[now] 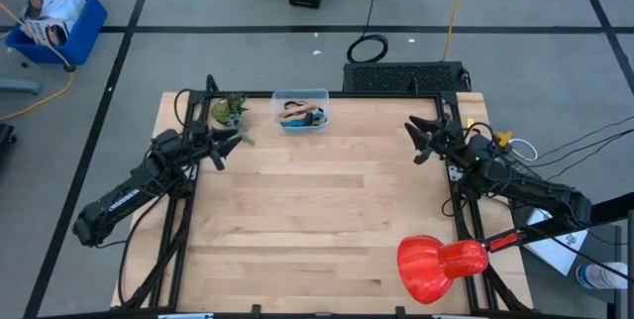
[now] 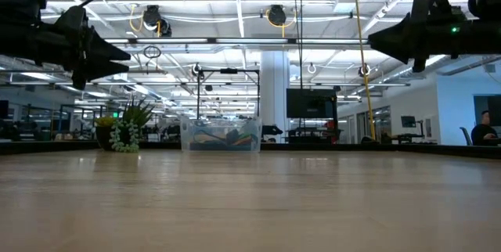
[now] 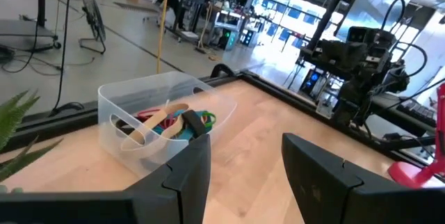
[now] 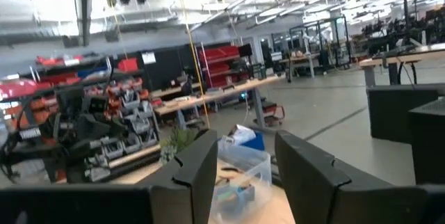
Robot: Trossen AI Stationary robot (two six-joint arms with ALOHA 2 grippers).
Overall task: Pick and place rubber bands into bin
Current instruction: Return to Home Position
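Black fingers of the left gripper (image 3: 245, 140) stand well apart with nothing between them. You have it raised off the table (image 1: 317, 220) at the left side, aimed inward. Same entry for the right gripper (image 4: 243, 140): fingers parted, empty, raised at the right side and facing the left one across the boards. From either gripper the bin (image 1: 301, 91) lies inward and toward the far edge, between the 2 arms, with its long axis running side to side along that edge. Of the 2, the left gripper is nearer to it, and the small green plant (image 1: 228, 111) sits just beside that gripper. All the rubber bands (image 1: 299, 114) in view lie in a mixed heap inside the bin; none shows on the bare wood. Judgement: picking looks done, so you need only park both arms, with no reach toward the bin.
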